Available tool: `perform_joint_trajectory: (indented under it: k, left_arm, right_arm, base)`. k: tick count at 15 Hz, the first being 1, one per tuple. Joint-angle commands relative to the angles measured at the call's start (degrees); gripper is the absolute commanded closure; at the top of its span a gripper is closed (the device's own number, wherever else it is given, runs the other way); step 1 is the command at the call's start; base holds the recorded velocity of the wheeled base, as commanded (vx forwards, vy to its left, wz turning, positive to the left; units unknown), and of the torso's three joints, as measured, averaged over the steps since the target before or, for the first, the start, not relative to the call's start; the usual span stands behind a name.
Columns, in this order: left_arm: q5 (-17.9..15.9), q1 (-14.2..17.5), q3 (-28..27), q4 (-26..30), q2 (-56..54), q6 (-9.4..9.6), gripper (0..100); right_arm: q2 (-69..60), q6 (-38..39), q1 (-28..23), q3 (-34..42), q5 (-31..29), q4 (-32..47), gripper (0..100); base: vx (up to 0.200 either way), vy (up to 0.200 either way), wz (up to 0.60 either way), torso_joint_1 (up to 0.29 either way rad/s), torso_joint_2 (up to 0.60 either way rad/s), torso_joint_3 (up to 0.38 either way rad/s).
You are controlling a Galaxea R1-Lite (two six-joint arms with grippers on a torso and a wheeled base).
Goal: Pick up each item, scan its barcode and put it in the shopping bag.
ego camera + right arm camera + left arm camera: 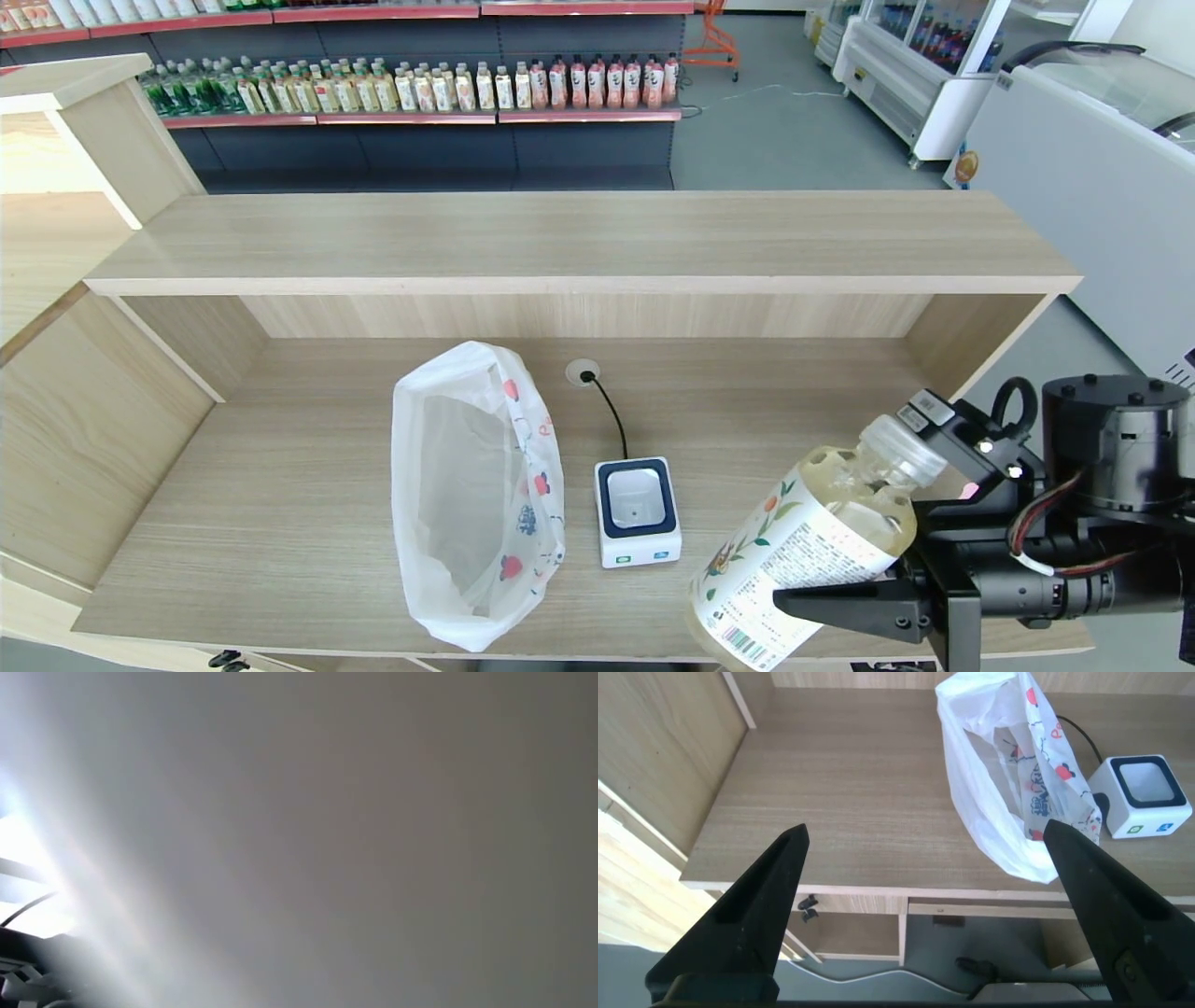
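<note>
My right hand clamps a tilted bottle, scanner off to its left; my left hand is spread wide, empty.

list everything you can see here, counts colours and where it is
bottle: 1, clear with pale yellow drink and white flowered label, tilted, held at the counter's front right
shopping bag: 1, translucent white with small coloured prints, open, mid-counter, left of the scanner
scanner: 1, white with dark window frame, on the counter beside the bag
cable: 1, black, from the scanner to a hole in the counter behind it
counter: 1, light wood, with a raised ledge at the back
shelf bottles: many, green, pale and pink, in a row on the far shelf
chest freezers: at least 2, white, far right
right gripper: black, shut on the bottle
left gripper: black, open, above the counter's front edge, left of the bag
</note>
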Motion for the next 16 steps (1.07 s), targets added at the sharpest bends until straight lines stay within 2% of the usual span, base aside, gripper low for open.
perform_joint_trajectory:
  k: [1,3,4,6,7,10,11,12,13,16]
  left_arm:
    - [0.0,0.0,0.0,0.0,0.0,0.0,0]
    - [0.0,0.0,0.0,0.0,0.0,0.0,0]
    - [0.0,0.0,0.0,0.0,0.0,0.0,0]
    - [0.0,0.0,0.0,0.0,0.0,0.0,0]
    - [0.0,0.0,0.0,0.0,0.0,0.0,0]
    - [0.0,0.0,0.0,0.0,0.0,0.0,0]
    - [0.0,0.0,0.0,0.0,0.0,0.0,0]
    - [0.0,0.0,0.0,0.0,0.0,0.0,0]
    - [0.0,0.0,0.0,0.0,0.0,0.0,0]
    - [0.0,0.0,0.0,0.0,0.0,0.0,0]
  right_arm:
    - [-0.3,-0.1,0.0,0.0,-0.1,0.0,100]
    - [-1.0,-1.9,-0.8,-0.3,-1.1,0.0,100]
    - [-1.7,-5.0,-3.0,-0.3,-3.6,0.0,100]
    - [-3.3,-12.1,-5.4,0.2,-12.3,0.1,100]
    - [-3.8,-15.8,-7.4,0.4,-16.0,-0.1,100]
    - [-6.0,-33.1,-10.7,1.0,-24.3,-2.7,100]
    - [-6.9,-35.3,-10.4,1.5,-26.7,-2.9,100]
    - [-9.2,-41.1,-8.4,3.0,-32.2,-2.8,100]
    - [-10.3,-44.7,-7.7,3.5,-34.5,-2.8,100]
    - [-12.4,-56.2,-6.4,5.8,-36.6,-2.9,100]
  base:
    - [0.0,0.0,0.0,0.0,0.0,0.0]
    - [0.0,0.0,0.0,0.0,0.0,0.0]
    - [0.0,0.0,0.0,0.0,0.0,0.0]
    - [0.0,0.0,0.0,0.0,0.0,0.0]
    - [0.0,0.0,0.0,0.0,0.0,0.0]
    - [0.0,0.0,0.0,0.0,0.0,0.0]
    - [0.0,0.0,0.0,0.0,0.0,0.0]
    - [0.0,0.0,0.0,0.0,0.0,0.0]
    - [0.0,0.0,0.0,0.0,0.0,0.0]
    - [0.0,0.0,0.0,0.0,0.0,0.0]
